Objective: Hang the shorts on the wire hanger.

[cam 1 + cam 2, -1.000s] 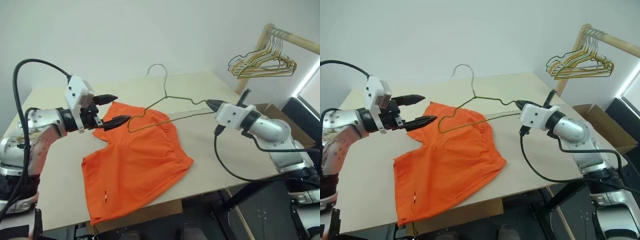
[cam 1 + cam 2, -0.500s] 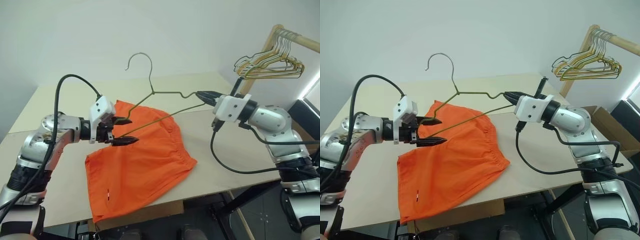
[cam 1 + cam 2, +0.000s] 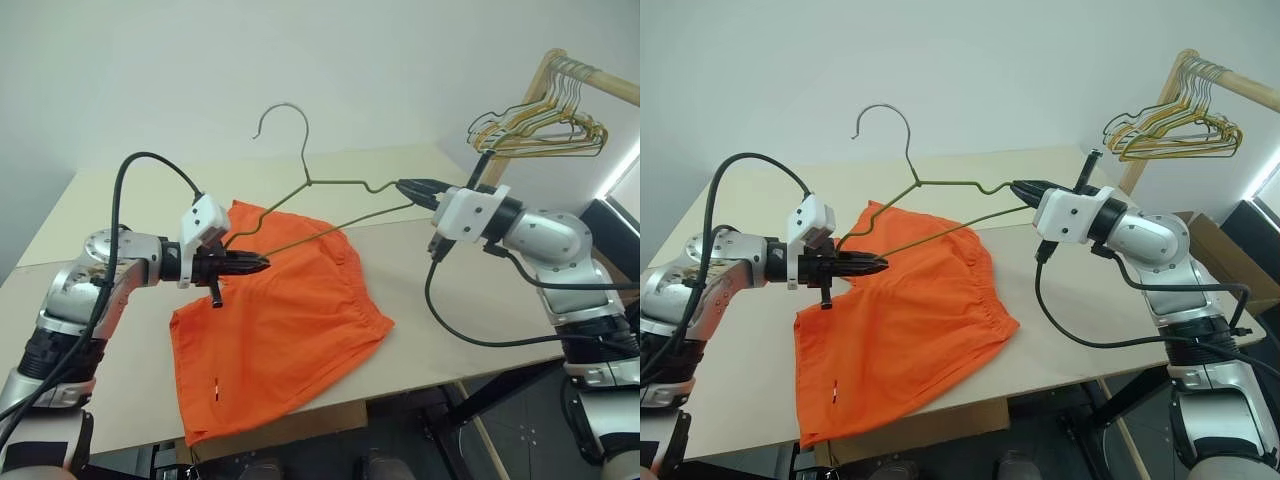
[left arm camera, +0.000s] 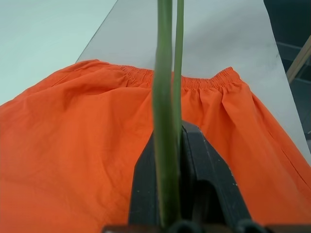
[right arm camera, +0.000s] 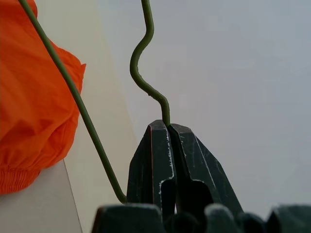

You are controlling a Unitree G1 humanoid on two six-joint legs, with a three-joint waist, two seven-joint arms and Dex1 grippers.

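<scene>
The wire hanger [image 3: 320, 200] hangs in the air above the shorts [image 3: 270, 320], its two ends hidden inside pinched fingers: the left gripper [image 3: 258, 264] clamps one corner, the right gripper [image 3: 405, 185] the other. The shorts lie flat on the table [image 3: 100, 210].

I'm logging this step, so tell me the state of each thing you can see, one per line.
Hanger: held above the table, gripped at both ends, nothing on it.
Shorts: flat on the table, not hung.
Left gripper: shut on the hanger.
Right gripper: shut on the hanger.
Spare hangers: hanging on the rail.
</scene>
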